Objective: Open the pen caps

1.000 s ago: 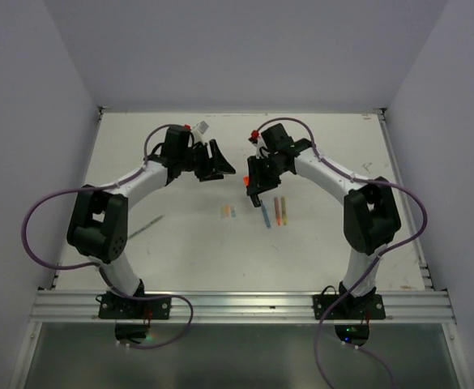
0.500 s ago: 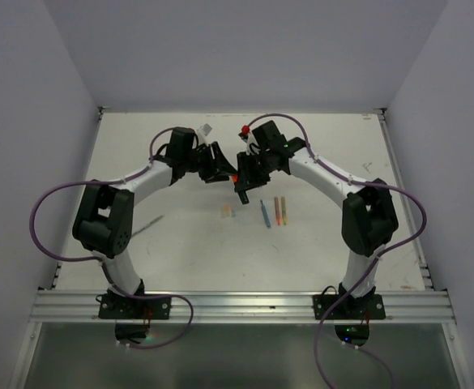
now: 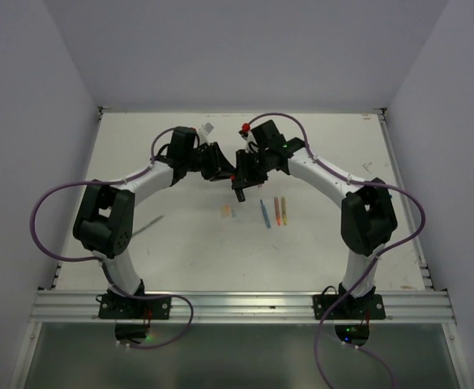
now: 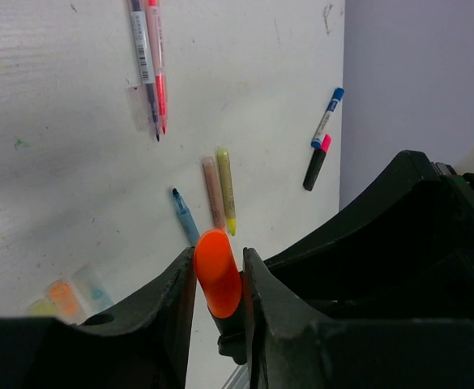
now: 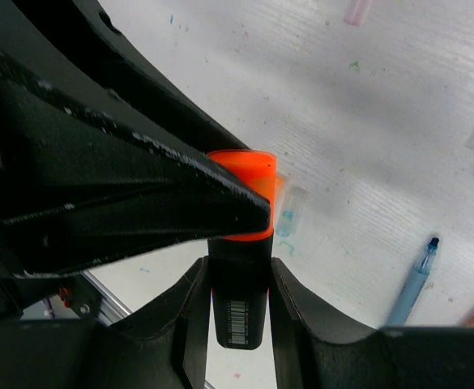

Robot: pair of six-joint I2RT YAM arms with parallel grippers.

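Observation:
An orange highlighter cap (image 4: 218, 271) sits on a black highlighter body (image 5: 238, 300), held in the air between the two arms. My left gripper (image 4: 218, 285) is shut on the orange cap, one finger against each side. My right gripper (image 5: 238, 279) is shut on the black body just below the cap (image 5: 253, 174). From above, the left gripper (image 3: 223, 171) and the right gripper (image 3: 241, 180) meet tip to tip over the middle of the table, and the cap (image 3: 233, 175) shows as an orange speck between them.
On the table below lie a blue pen (image 3: 264, 213), thin coloured pens (image 3: 279, 211) and loose small caps (image 3: 228, 211). A blue-capped marker (image 4: 327, 117) and a pink-capped black highlighter (image 4: 317, 162) lie further off. A thin pen (image 3: 146, 225) lies at the left.
The two grippers have come together over the table's middle. The left jaws have narrowed from wide open onto the orange cap. The right gripper's hold on the body is unchanged.

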